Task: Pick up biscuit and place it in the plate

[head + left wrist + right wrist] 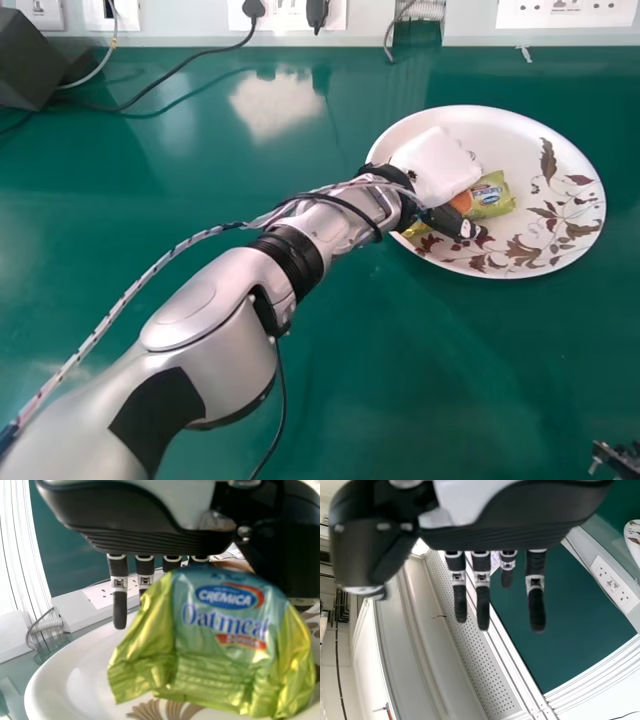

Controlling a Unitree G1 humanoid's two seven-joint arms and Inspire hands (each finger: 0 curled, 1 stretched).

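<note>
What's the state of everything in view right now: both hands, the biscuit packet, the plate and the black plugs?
Left hand: over the plate, fingers straight where visible, tips partly hidden.
Biscuit packet: wrapped, crinkled, over the plate beside the left hand; whether gripped or resting, I can't tell.
Plate: upright, face up.
Right hand: open, fingers straight, holding nothing.
Black plugs: in their sockets.

Green tabletop (440,370) gives a broad way in on the plate's (592,175) near side and from its right. From the left, the robot's silver left arm (205,335) slants across, its hand (435,168) blocking the plate's left part. Farther back, a black cable (188,62) trails beside a dark box (30,70).
</note>
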